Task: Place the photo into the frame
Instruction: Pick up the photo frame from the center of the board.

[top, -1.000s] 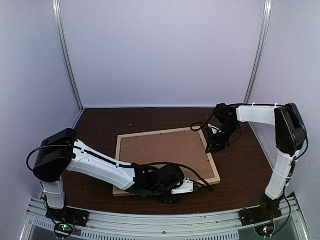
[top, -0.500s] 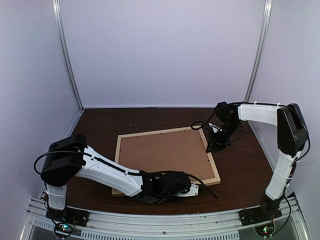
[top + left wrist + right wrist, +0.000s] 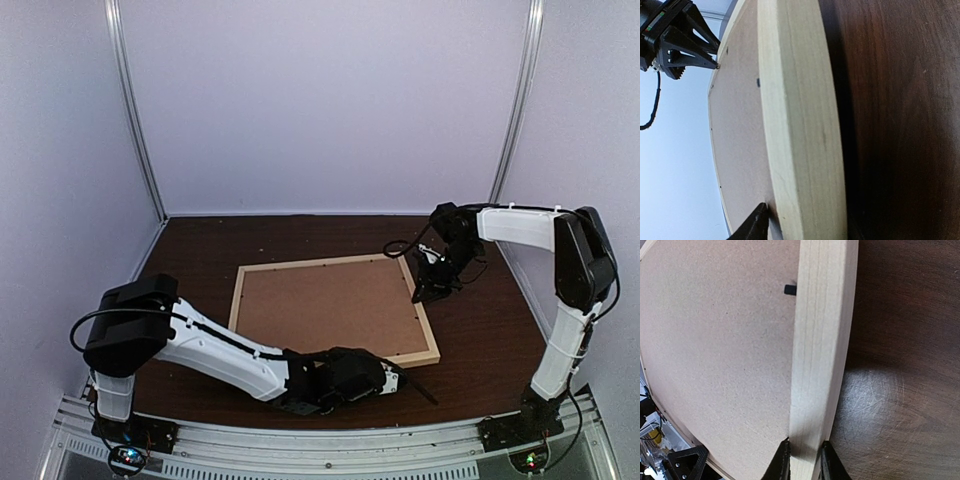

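Top view: frame (image 3: pixel 320 263) flat at centre of table (image 3: pixel 200 250), brown board (image 3: pixel 330 305) filling it. Right gripper (image 3: pixel 430 293) on right rail. Left gripper (image 3: pixel 398 381) low by lower-right corner.
Left wrist: one finger (image 3: pixel 756 226) at bottom, beside rail's inner edge; other unseen, grip cannot tell.
Right wrist: fingers (image 3: pixel 781 460) at bottom centre straddle rail, clamped on frame.

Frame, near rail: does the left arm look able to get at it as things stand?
Probably yes: the left gripper lies right at the near rail of the frame, one fingertip on its backing board side, nothing in between. The right gripper holds the right rail, out of the way.
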`<move>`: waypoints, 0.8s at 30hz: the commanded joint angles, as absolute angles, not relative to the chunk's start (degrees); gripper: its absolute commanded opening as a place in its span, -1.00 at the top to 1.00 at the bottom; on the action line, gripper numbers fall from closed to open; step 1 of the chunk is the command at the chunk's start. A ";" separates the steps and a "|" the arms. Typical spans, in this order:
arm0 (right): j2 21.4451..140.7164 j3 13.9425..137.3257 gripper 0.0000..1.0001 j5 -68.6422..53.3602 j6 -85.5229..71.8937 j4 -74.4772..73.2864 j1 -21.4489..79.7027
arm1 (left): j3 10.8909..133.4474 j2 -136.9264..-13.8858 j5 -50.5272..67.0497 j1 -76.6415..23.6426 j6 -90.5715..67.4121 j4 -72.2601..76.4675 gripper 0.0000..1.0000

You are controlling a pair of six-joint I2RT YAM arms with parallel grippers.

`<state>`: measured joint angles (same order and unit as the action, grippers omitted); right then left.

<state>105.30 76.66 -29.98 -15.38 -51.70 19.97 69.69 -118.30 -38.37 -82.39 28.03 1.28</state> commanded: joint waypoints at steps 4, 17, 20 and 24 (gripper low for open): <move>105.65 76.48 0.96 -34.53 -14.35 -51.15 20.13 | 69.22 -118.86 -38.66 -82.20 29.57 1.13 0.32; 107.83 73.93 0.69 -33.78 -13.99 -49.84 19.53 | 68.07 -116.47 -40.60 -82.85 30.97 2.72 0.57; 107.66 73.83 0.56 -33.78 -13.93 -49.83 19.45 | 68.16 -115.90 -41.01 -82.89 31.26 2.30 0.60; 105.93 74.94 0.37 -33.46 -13.81 -50.85 19.34 | 68.95 -114.55 -42.20 -83.14 32.02 0.98 0.65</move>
<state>107.22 74.50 -32.69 -14.55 -50.15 19.46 68.25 -117.91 -41.43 -83.11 29.74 1.63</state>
